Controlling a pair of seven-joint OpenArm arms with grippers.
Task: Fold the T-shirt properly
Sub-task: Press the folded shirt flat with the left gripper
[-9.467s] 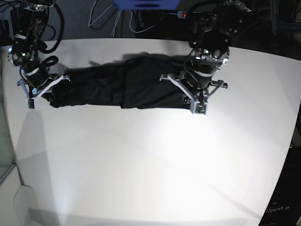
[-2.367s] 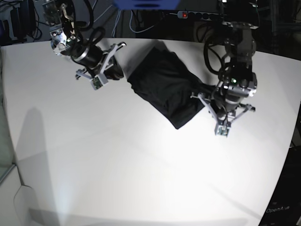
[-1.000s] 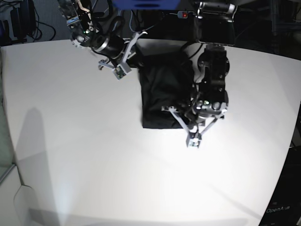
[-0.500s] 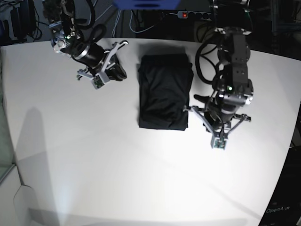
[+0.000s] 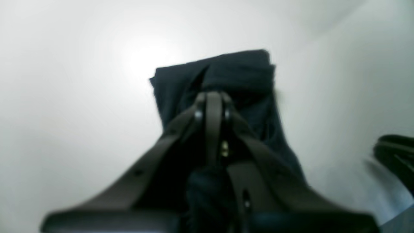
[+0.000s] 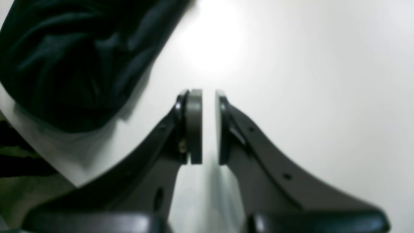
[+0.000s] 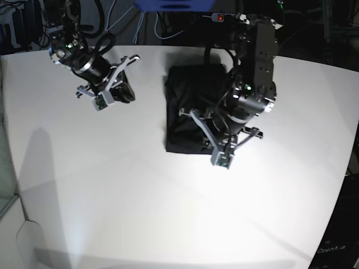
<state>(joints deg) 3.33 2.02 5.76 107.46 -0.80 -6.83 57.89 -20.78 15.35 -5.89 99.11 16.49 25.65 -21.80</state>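
Observation:
The black T-shirt (image 7: 188,106) lies as a folded rectangle on the white table (image 7: 140,196), toward its far side. My left gripper (image 7: 219,158) hangs over the shirt's near right corner. In the left wrist view this gripper (image 5: 212,97) is shut, pads together, with the T-shirt (image 5: 239,71) under and beyond its tips; I cannot tell if it touches the cloth. My right gripper (image 7: 100,103) stands off to the left, apart from the shirt. The right wrist view shows that gripper (image 6: 209,97) with a narrow bare gap, and the T-shirt (image 6: 64,58) at upper left.
Cables and dark equipment (image 7: 185,22) crowd the space behind the table's far edge. A blurred dark shape (image 5: 394,155) shows at the right of the left wrist view. Bare white tabletop (image 7: 168,224) stretches from the shirt to the near edge.
The left arm has swung from beside the shirt's right edge to over its near right corner. The right arm has drifted slightly left. The shirt keeps its folded rectangle.

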